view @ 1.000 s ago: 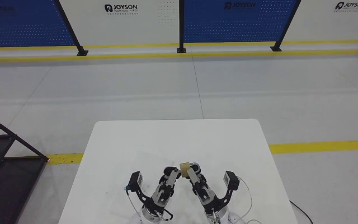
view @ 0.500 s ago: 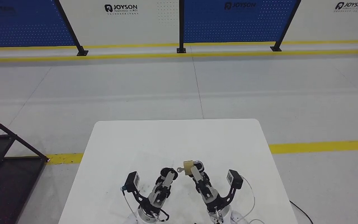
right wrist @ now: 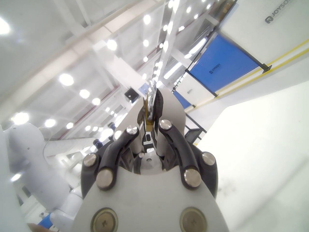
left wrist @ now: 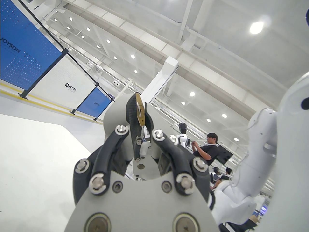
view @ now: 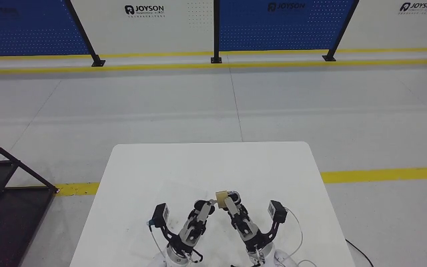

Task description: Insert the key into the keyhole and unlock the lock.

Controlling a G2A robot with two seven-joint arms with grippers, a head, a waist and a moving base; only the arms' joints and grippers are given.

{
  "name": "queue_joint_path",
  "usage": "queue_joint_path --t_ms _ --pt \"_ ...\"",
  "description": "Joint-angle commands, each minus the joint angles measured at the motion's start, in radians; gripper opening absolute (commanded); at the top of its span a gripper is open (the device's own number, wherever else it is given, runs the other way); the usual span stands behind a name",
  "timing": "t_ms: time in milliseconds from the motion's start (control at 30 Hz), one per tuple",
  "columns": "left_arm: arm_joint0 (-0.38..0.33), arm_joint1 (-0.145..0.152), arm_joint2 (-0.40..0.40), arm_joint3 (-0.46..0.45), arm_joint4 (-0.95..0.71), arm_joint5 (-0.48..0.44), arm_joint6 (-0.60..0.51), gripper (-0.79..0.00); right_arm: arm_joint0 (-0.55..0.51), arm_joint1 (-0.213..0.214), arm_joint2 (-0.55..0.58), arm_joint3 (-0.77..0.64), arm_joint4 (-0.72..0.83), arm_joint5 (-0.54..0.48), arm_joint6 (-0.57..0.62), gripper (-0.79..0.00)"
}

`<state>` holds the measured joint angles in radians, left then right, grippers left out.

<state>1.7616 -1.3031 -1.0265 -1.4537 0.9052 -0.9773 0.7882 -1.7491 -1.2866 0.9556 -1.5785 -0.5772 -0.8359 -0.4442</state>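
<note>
Key, silver-grey, sticking out of the lock, between left gripper's closing fingers; lock, brass body, chrome shackle, pinched in right gripper

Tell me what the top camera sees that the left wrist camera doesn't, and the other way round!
Top view's own: the whole white table, and the right gripper holding the brass lock above it, with the left gripper close beside it. Left wrist view's own: a close look at the brass lock's edge between the left gripper's closing fingers, with the ceiling lights high above. Both share the left gripper, a part of the table and the blue wall panels.
</note>
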Motion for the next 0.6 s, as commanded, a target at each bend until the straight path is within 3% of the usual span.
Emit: queue_joint_path --t_ms 0,567 --pt "0.0 0.0 -0.001 0.0 0.0 0.002 -0.001 -0.776 0.0 0.0 0.001 0.0 0.002 0.002 0.007 -0.785" --pt "-0.002 -0.002 -0.01 0.005 0.062 0.023 0.017 -0.785 -0.013 -0.001 0.006 -0.005 -0.008 -0.005 0.033 -0.785"
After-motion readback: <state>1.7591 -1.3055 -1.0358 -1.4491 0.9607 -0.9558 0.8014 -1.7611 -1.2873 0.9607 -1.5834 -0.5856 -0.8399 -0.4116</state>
